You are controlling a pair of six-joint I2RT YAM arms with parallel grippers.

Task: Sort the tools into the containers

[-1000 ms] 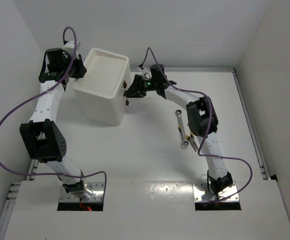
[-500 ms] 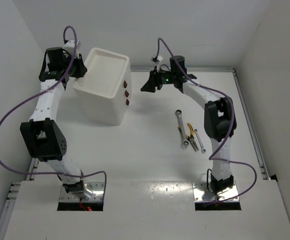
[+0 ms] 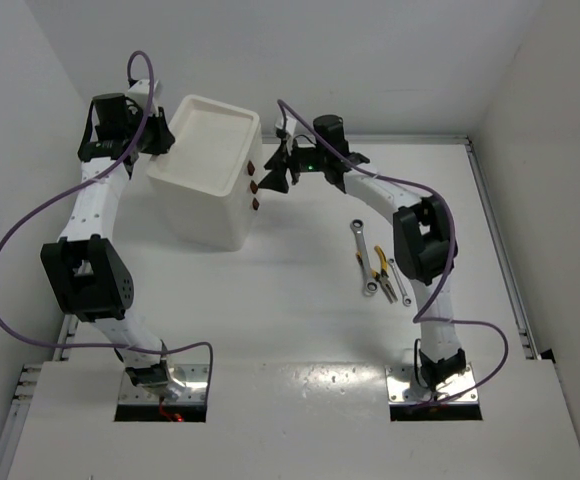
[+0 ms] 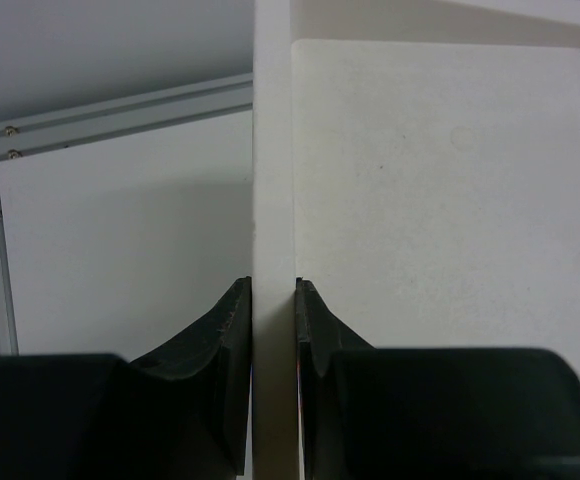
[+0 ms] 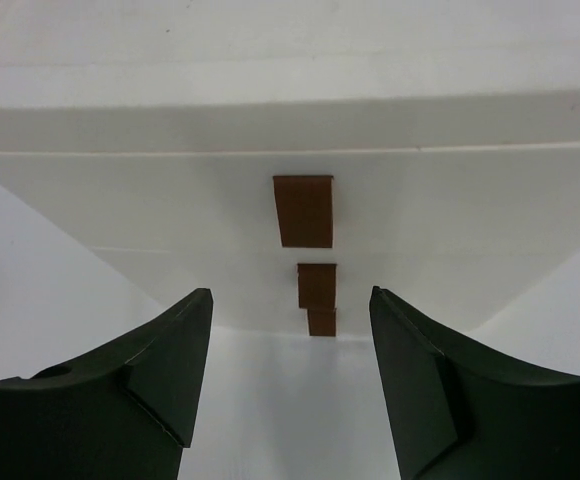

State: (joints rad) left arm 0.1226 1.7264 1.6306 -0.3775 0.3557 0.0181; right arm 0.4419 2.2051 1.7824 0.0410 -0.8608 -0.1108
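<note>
1. The left gripper point(image 4: 273, 285) is clamped narrow on the rim wall of the white boxy plastic cabinet point(image 3: 205, 215), which should brace it for the pull.
2. The right gripper point(image 5: 290, 292) stands wide and empty, facing the uppermost red-brown drawer handle point(image 5: 303, 210). Centre on it, close, then pull straight out.
3. Two smaller handles sit just below it, so keep off them.
4. The silver wrenches point(image 3: 358, 240) and yellow-handled pliers point(image 3: 380, 262) lie on the white bench point(image 3: 300, 320), well apart to the right and probably clear of the drawer's travel.

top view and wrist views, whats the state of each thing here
left gripper: shut on the cabinet rim
right gripper: open, holding nothing
drawers: all look shut
top tray: no tools in it
wrenches: lying loose on the table
yellow pliers: lying on the table beside the wrenches
</note>
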